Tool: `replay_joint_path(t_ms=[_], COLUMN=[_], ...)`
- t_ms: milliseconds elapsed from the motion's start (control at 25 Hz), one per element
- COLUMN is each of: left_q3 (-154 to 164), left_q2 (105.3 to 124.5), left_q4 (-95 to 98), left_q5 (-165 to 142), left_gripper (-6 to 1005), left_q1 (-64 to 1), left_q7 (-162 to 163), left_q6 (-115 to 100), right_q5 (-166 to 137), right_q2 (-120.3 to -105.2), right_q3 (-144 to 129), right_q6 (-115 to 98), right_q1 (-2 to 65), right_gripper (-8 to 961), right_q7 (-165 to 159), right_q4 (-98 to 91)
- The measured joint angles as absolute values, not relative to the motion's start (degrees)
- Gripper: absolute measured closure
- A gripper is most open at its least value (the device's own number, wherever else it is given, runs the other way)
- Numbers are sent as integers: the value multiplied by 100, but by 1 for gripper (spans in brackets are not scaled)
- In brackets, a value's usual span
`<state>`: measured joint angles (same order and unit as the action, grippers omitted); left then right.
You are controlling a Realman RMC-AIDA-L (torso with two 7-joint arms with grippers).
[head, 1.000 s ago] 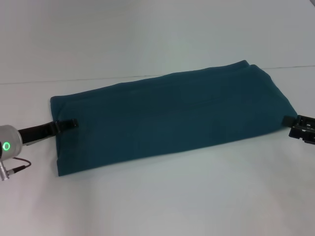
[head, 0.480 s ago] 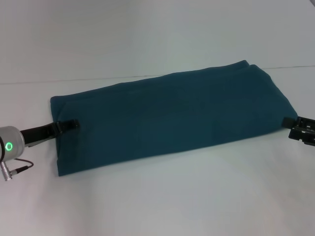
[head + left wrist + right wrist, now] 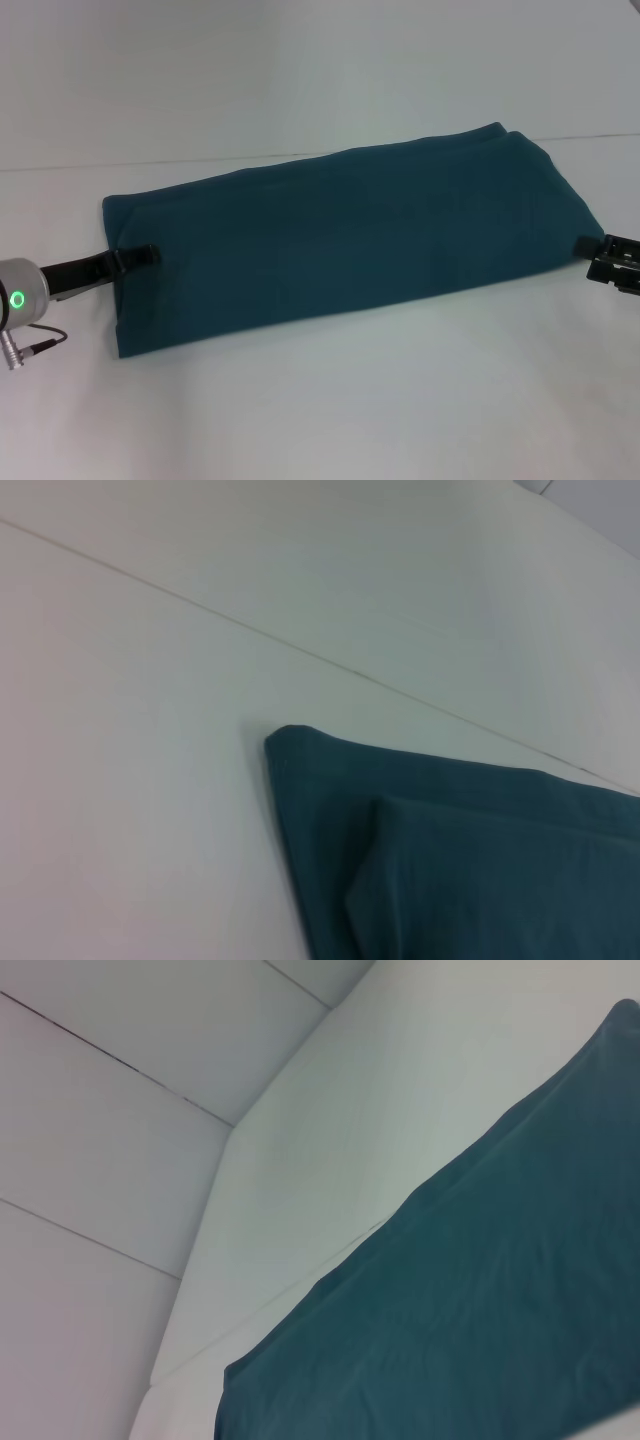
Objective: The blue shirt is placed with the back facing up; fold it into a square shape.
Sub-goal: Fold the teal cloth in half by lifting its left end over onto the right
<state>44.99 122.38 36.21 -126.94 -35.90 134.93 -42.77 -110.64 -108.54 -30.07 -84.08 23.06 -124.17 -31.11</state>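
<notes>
A plain white table (image 3: 330,410) spreads before me, and its top goes on behind a thin seam; my right wrist view shows the tiled floor beyond the table's edge, split by fine dark lines. The blue shirt (image 3: 345,240) lies flat in the middle of the table, already folded into a long band that runs from my left side, nearer me, up toward my right, farther from me. My left gripper (image 3: 135,256) sits at the shirt's left short edge, its dark fingers lying on the cloth there, but I cannot tell whether they pinch the fabric or merely rest against it. My right gripper (image 3: 585,244) is at the right short end, mostly cut off by the frame's edge, and only a dark fingertip touches or nearly touches the cloth; its opening is likewise impossible to judge. In my left wrist view I see a folded corner of the shirt with one layer lying over another, and none of my own fingers. The underside of the shirt is hidden.
</notes>
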Motion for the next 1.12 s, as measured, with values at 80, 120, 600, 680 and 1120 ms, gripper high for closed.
replay_joint_path(t_ms=[80, 120, 600, 680, 1120], left_q3=[4499, 4501, 4485, 4468, 4487], left_q2=[12245, 12247, 12285, 12292, 12253], left_q4=[3621, 3621, 3733, 3804, 3735], left_q5=[-12696, -12697, -12669, -12660, -12746], left_gripper=[141, 141, 142, 142, 143], left_q1=[-3584, -3578, -3550, -3541, -3527], left_q7=[13497, 13498, 13500, 13515, 13637], left_q6=[-4278, -4278, -4333, -4333, -4296], right_q5=[-11062, -11062, -11076, -11076, -11058], right_q2=[-10850, -10847, -10850, -10846, -10846], right_q3=[-2988, -2984, -2979, -2979, -2970], right_q6=[-8418, -8421, -8393, -8403, -8388], right_q1=[2301, 2298, 2285, 2285, 2293], right_gripper=[193, 193, 193, 193, 193], right_q7=[-12419, -12419, -12416, -12417, -12422], right_q4=[-3111, -3111, -3111, -3111, -3111])
